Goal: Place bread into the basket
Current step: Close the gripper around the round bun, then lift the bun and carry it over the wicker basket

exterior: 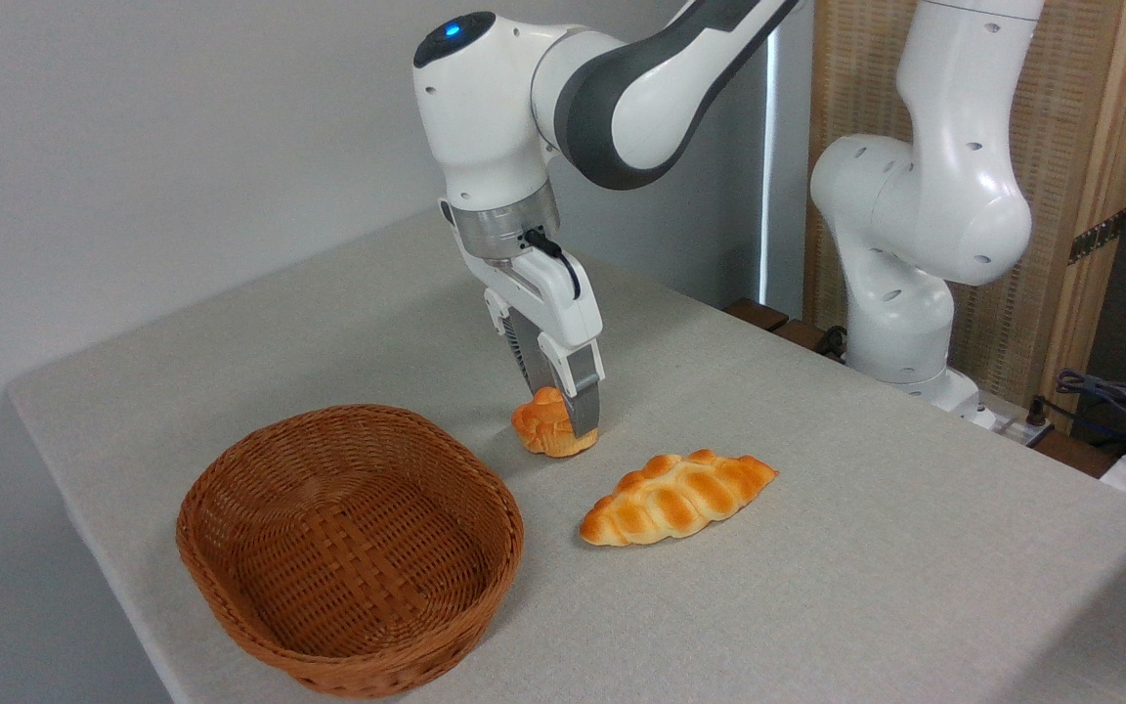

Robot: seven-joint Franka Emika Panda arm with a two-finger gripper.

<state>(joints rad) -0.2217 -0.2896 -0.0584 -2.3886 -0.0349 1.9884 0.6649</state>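
Note:
The bread (545,428), a small round orange-golden bun with a lumpy top, sits just right of the basket's far end, on the table. My gripper (563,416) points down over it, closing around the bun, with one grey finger (584,405) across its right side. The oval brown wicker basket (260,479) stands at the front left, with nothing inside it.
A longer braided golden loaf (677,496) lies on the grey table (817,587) to the right of the bun. The arm's white base (915,244) rises at the back right. The table's left edge runs close beside the basket.

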